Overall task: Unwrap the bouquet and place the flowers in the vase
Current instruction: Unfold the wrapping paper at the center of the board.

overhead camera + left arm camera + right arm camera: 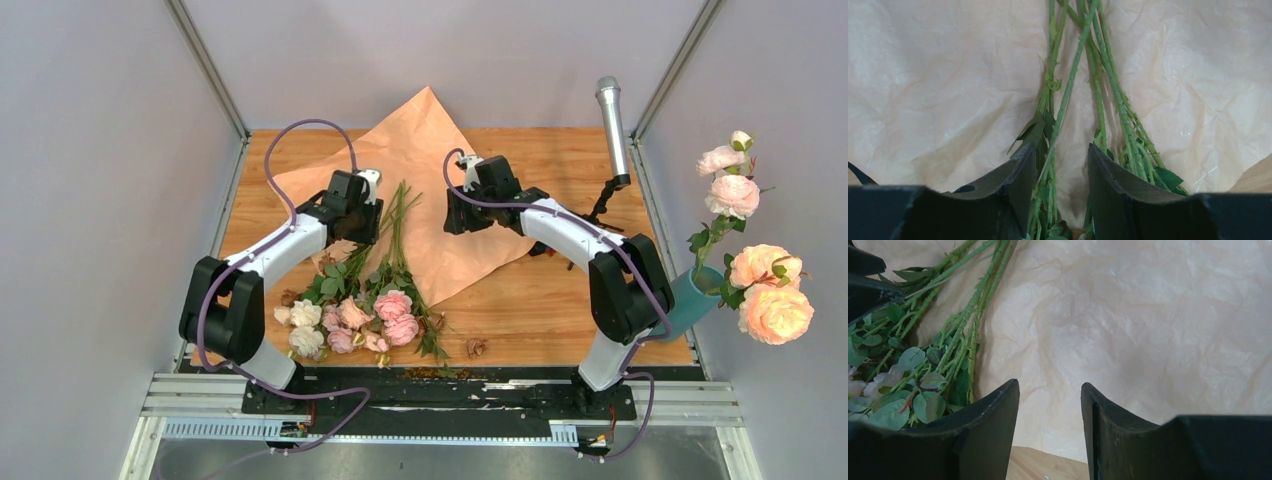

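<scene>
The flowers (350,315) lie loose on the table, pink and cream heads toward the near edge. Their green stems (397,220) run back onto the unfolded tan paper (430,140). My left gripper (368,212) hangs over the stems. In the left wrist view it (1060,150) is open, with a few stems (1073,75) between the jaws and others outside the right finger. My right gripper (462,205) is over the paper, right of the stems. In its wrist view it (1049,385) is open, with paper (1148,315) between the jaws and stems and leaves to the left. The teal vase (692,300) stands at the far right.
Large peach-orange roses (775,310) and pink ones (732,190) fill the vase. A silver microphone (612,125) on a black stand rises at the back right. Dried brown bits (475,347) lie on the wooden table (560,300) near the front edge. Grey walls close in both sides.
</scene>
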